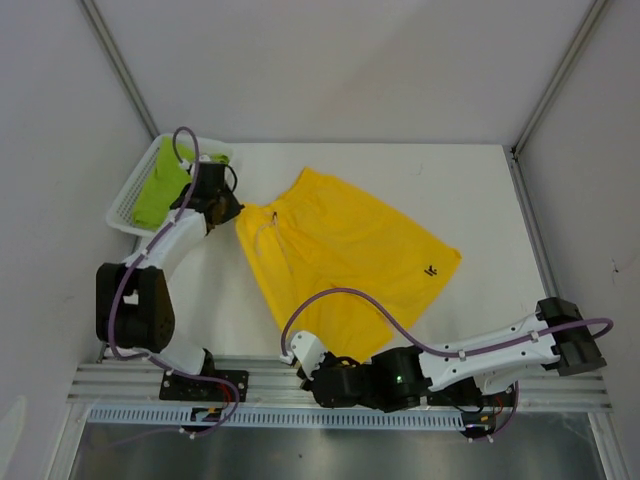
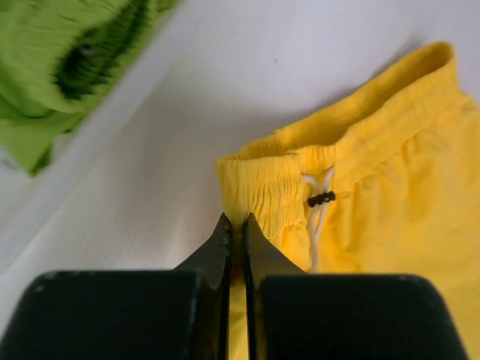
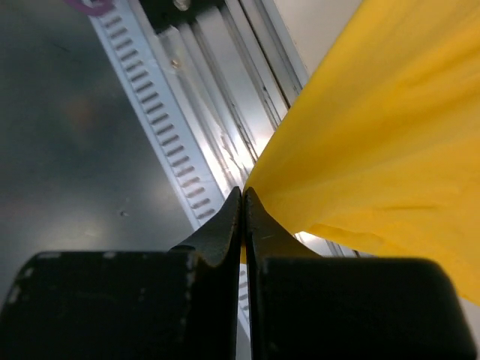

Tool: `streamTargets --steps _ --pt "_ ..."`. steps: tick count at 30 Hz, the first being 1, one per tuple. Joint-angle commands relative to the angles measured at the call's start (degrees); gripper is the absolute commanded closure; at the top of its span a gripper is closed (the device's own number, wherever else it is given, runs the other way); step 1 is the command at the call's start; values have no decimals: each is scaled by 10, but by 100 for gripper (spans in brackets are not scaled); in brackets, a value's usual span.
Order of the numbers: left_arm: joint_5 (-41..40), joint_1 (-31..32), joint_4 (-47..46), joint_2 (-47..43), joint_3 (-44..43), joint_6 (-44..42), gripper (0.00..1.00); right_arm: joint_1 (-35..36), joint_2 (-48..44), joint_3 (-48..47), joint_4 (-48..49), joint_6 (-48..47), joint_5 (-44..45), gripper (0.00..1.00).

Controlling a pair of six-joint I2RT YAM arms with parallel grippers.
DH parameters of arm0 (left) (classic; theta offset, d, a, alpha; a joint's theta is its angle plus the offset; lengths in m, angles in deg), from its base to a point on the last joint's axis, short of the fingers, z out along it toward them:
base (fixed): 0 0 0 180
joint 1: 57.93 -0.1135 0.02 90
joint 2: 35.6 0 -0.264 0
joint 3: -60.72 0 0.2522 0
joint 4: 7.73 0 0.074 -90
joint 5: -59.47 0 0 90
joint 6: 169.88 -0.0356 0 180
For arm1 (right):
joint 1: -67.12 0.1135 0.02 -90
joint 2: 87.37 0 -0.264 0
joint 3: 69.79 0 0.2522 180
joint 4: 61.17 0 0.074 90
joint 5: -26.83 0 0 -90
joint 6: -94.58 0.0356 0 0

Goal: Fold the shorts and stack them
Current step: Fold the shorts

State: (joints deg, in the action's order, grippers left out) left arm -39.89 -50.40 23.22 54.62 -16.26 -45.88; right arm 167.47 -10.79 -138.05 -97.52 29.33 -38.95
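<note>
The bright yellow shorts (image 1: 340, 245) lie spread across the middle of the table, a small dark label (image 1: 431, 270) on the right leg. My left gripper (image 1: 226, 211) is shut on the left corner of their waistband (image 2: 259, 187), close to the white drawstring (image 2: 318, 225). At the near edge, above the metal rails, my right gripper (image 1: 312, 366) is shut on the hem of the yellow shorts (image 3: 375, 127), whose cloth hangs lifted from its tips (image 3: 243, 193). The lime green shorts (image 1: 160, 190) lie bunched in the basket, also in the left wrist view (image 2: 67, 60).
The white mesh basket (image 1: 128, 200) stands at the table's back left corner, just left of my left gripper; its rim (image 2: 105, 112) shows blurred in the left wrist view. Aluminium rails (image 1: 120, 385) and a slotted cable duct (image 3: 161, 120) run along the near edge. Frame posts rise at both back corners.
</note>
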Motion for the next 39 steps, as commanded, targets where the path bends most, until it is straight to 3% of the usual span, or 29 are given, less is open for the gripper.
streamTargets --steps 1,8,11,16,22,27,31,39 --pt "-35 -42 93 -52 -55 -9 100 26 15 -55 -21 -1 -3 100" --pt "-88 -66 256 -110 -130 29 100 36 -2 -114 -33 -1 -11 100" --pt "-101 -74 281 -151 -145 29 100 41 -15 -129 -41 2 -16 100" --pt "-54 -107 316 -189 -180 29 99 47 -25 -155 -47 -1 -16 100" --pt "-23 -109 299 -207 -206 55 95 30 -56 -210 -83 -11 5 100" --pt "15 -109 269 -177 -232 84 97 -97 -111 -205 -136 -14 -39 100" --pt "37 -108 239 -146 -221 117 100 -225 -145 -182 -156 -23 -130 100" --pt "52 -99 147 -102 -174 207 100 -426 -173 -129 -175 -49 -210 100"
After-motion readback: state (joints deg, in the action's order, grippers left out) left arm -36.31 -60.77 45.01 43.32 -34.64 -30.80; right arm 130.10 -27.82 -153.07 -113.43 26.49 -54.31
